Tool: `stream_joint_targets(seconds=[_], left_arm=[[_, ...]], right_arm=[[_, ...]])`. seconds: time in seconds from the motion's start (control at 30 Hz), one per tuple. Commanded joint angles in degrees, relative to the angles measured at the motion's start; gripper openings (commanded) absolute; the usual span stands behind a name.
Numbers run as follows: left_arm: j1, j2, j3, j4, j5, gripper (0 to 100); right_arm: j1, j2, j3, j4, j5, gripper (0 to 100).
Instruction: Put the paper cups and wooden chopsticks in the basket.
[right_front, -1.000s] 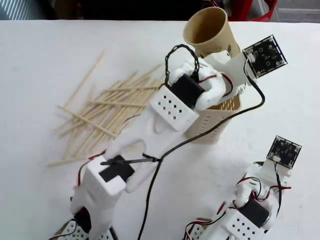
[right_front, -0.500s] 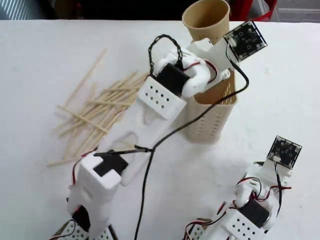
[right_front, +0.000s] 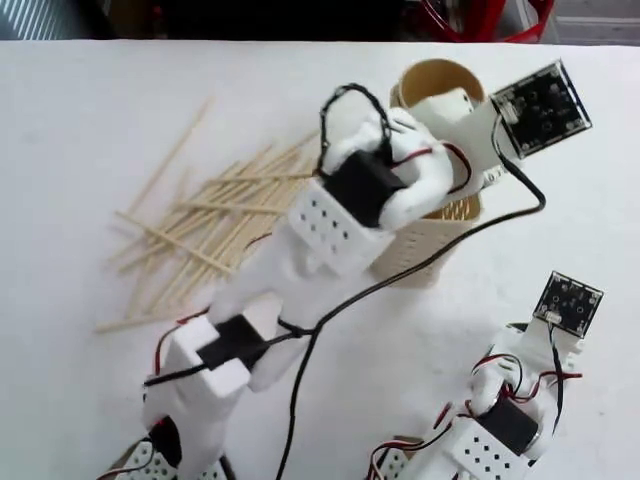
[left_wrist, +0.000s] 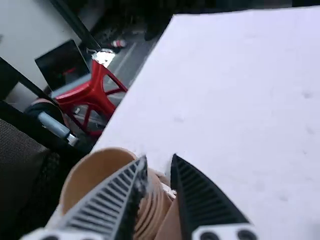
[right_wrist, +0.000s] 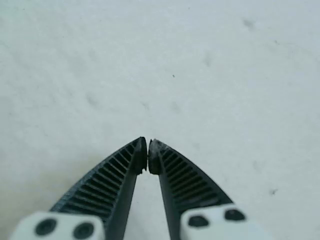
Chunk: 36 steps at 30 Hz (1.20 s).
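Note:
A tan paper cup (right_front: 430, 78) stands upright in the cream slotted basket (right_front: 425, 245), with its rim above the basket's top. My left gripper (right_front: 434, 102) is over the basket, shut on the cup's wall. In the left wrist view the left gripper (left_wrist: 157, 167) has its fingers narrowly apart with the cup (left_wrist: 95, 170) wall and ribbed rims of nested cups between them. A loose pile of wooden chopsticks (right_front: 200, 230) lies on the table left of the basket. My right gripper (right_wrist: 148, 145) is shut on nothing, low over bare table at the front right.
The right arm (right_front: 510, 410) rests at the table's front right corner. A black cable (right_front: 400, 275) runs from the left arm's camera across the basket's front. Beyond the table's far edge stands a red stool (left_wrist: 95, 95) among dark furniture.
The left arm held the cup above the basket's far side, then swung back and lowered it into the basket. The right arm has not moved.

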Motion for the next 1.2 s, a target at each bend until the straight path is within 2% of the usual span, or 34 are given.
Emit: stream_joint_targets(seconds=[0.0, 0.4, 0.77, 1.0, 1.17], left_arm=[[0.4, -4.35, -8.7, 2.29, -0.62, 10], [-10.86, 8.22, -9.32, 1.14, -0.18, 10], [-10.77, 23.78, -9.58, 2.2, -0.18, 10], [-9.45, 23.16, -10.99, 3.08, -0.26, 10], [-7.96, 19.47, -21.63, 10.2, -0.62, 10]], right_arm=[[0.48, 0.4, 0.35, -0.57, 0.7, 2.1], [0.48, 0.4, 0.35, -0.57, 0.7, 2.1], [0.48, 0.4, 0.35, -0.57, 0.7, 2.1], [0.48, 0.4, 0.35, -0.57, 0.7, 2.1], [0.48, 0.4, 0.35, -0.57, 0.7, 2.1]])
